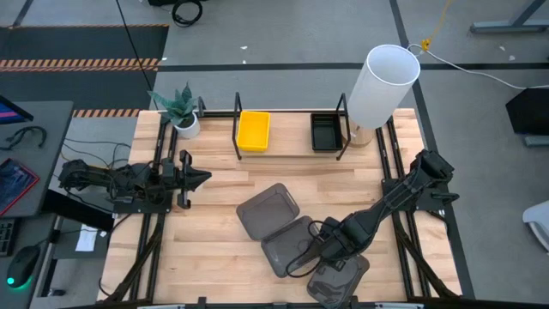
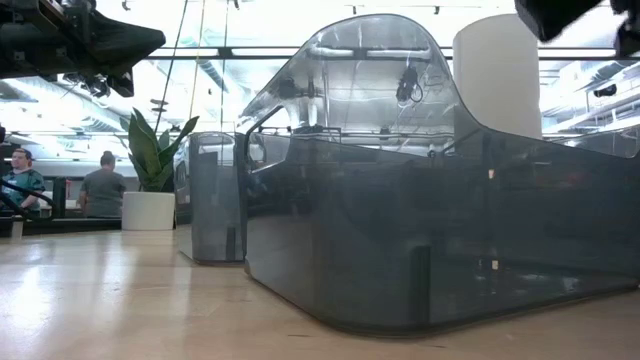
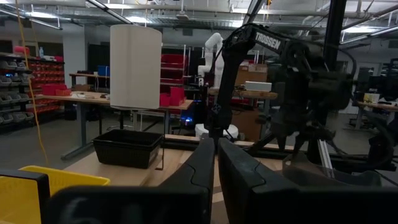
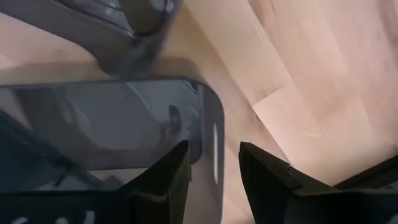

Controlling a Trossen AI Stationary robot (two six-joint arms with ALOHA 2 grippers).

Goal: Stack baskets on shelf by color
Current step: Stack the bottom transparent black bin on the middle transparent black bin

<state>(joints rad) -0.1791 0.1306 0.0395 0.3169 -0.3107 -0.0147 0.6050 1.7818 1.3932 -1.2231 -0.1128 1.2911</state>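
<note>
Grey baskets (image 1: 268, 209) lie near the table's front edge, where the right gripper (image 4: 214, 163), fingers apart, is above one basket's rim (image 4: 211, 134). Left gripper (image 1: 199, 178) hovers at the left, fingers together. Yellow basket (image 1: 253, 130) sits in the shelf (image 1: 290, 151).

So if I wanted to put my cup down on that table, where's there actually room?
Bare wood lies between the shelf and the grey baskets, and in the near-left corner below the left gripper. The shelf's middle bay, between the yellow basket and the black basket, is open too. It's crowded front-right, where the right gripper works over the baskets.
</note>
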